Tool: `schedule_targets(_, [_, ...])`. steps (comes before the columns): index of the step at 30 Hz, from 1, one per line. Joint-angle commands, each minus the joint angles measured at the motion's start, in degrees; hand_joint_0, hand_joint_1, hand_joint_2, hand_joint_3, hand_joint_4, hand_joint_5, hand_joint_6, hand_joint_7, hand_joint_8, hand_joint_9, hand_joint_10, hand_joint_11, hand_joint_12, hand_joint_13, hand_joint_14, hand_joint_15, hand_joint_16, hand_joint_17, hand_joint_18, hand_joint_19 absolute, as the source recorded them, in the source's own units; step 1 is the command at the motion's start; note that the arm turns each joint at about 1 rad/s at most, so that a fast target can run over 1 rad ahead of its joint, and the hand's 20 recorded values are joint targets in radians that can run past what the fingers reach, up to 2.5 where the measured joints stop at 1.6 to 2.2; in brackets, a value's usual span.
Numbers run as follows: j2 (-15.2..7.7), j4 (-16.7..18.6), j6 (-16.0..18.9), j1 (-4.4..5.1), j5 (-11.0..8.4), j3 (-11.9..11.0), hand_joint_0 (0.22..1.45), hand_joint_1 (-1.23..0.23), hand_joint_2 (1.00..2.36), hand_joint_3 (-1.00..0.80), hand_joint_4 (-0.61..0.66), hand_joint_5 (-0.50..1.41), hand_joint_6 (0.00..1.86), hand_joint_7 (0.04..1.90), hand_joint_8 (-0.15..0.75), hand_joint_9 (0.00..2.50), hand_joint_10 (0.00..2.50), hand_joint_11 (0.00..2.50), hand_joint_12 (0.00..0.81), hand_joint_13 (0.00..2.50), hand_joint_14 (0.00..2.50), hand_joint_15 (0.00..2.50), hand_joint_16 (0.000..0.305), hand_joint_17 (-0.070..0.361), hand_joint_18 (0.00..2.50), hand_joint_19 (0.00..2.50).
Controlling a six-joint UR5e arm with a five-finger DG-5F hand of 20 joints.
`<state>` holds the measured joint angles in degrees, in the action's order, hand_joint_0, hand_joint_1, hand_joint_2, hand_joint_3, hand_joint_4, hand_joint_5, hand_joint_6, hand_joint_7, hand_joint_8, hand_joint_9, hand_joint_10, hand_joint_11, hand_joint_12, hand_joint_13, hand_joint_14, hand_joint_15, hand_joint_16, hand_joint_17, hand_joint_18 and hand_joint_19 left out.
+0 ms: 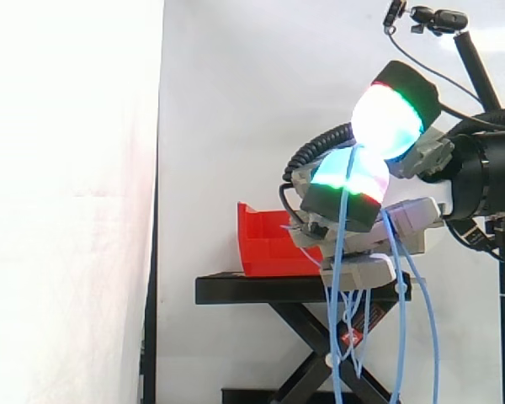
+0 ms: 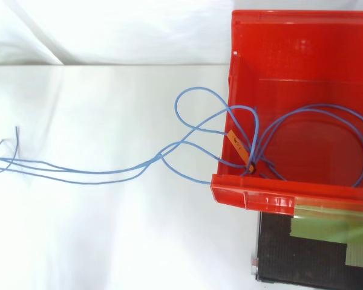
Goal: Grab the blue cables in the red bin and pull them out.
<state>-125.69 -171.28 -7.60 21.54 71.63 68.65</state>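
Pinching the blue cables (image 1: 339, 252) between two of its glowing fingertips (image 1: 387, 122), the robot hand (image 1: 404, 219) sits right of centre in the side view, raised above and to the right of the red bin (image 1: 265, 236). Its fingers are curled in on the strands, which come out where the pads meet. From there they fall in several long lines past the edge of the black stand (image 1: 261, 289) and out through the bottom of the frame.

In the top view the blue cables (image 2: 159, 157) cross the bin's left wall (image 2: 221, 163). They run as a loose bundle over the white ground to the left edge of the frame, with one small loop standing just outside the wall. A good length is therefore already clear of the bin.

The rest is not. A wide loop lies on the bin floor toward the right edge of the frame, and smaller turns bunch against the left and lower walls. An orange tag (image 2: 235, 140) sits on one strand there.

By this showing the task looks about halfway done. The grasp is made and the pull has drawn out a fair share. What is left is to draw the remaining loops over the wall. The crossed strands near the tag could catch on the rim on the way.
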Motion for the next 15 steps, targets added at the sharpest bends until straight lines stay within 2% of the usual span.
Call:
schedule_targets(1, [0.00, -0.02, 0.00, -0.01, 0.00, -0.01, 0.79, -0.96, 1.00, -1.00, 0.30, 0.77, 0.91, 0.30, 0.271, 0.88, 0.41, 1.62, 0.327, 1.02, 2.50, 0.21, 0.048, 0.109, 0.99, 1.31])
schedule_targets(6, [0.00, 0.07, -0.09, -0.01, 0.00, -0.01, 0.79, -0.96, 1.00, -1.00, 0.30, 0.77, 0.93, 0.29, 0.276, 0.85, 0.61, 1.55, 0.330, 1.01, 2.50, 0.21, 0.048, 0.108, 0.99, 1.30])
schedule_targets(15, [0.00, 0.07, 0.00, 0.08, 0.00, -0.01, 0.79, -0.97, 1.00, -1.00, 0.30, 0.76, 0.93, 0.29, 0.283, 0.85, 0.66, 1.53, 0.327, 1.01, 2.50, 0.20, 0.048, 0.108, 0.98, 1.31])
